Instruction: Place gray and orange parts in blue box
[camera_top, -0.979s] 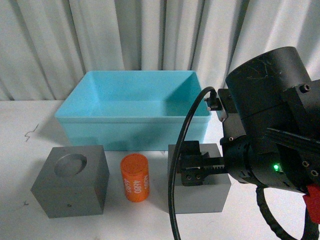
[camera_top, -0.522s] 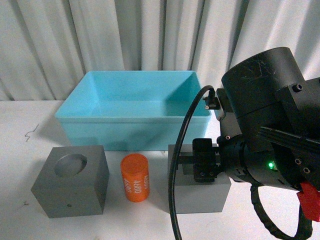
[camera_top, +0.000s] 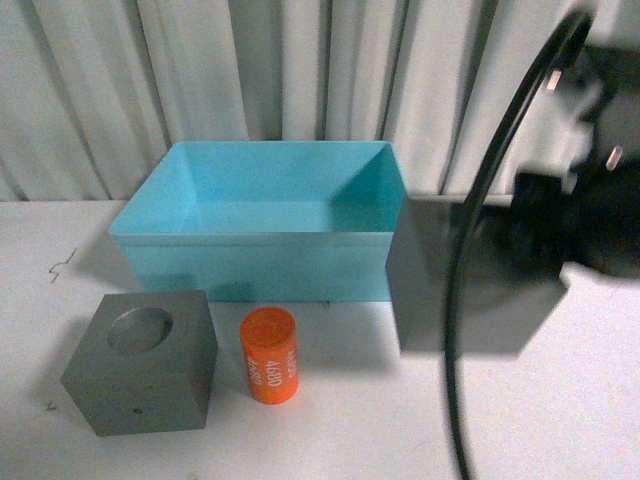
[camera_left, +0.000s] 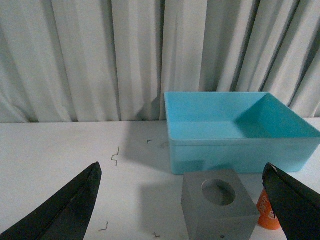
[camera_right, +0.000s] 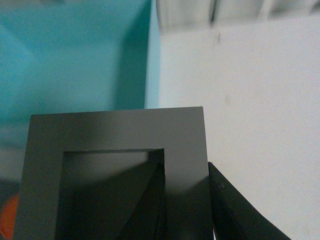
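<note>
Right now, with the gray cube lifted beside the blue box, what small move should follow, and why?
Probably carry the gray cube left, over the blue box: the right hand grips its wall, but it hangs beside the box, not above.

The left pincer hangs wide open over the counter. The blurred right arm is high at the right edge, right pincer clamping a gray cube by its wall.

Light turquoise rectangular plastic bin is smooth, faintly glossy; gray cube with round recess and gray cube with rectangular recess are matt, smooth; small orange cylinder is smooth.
</note>
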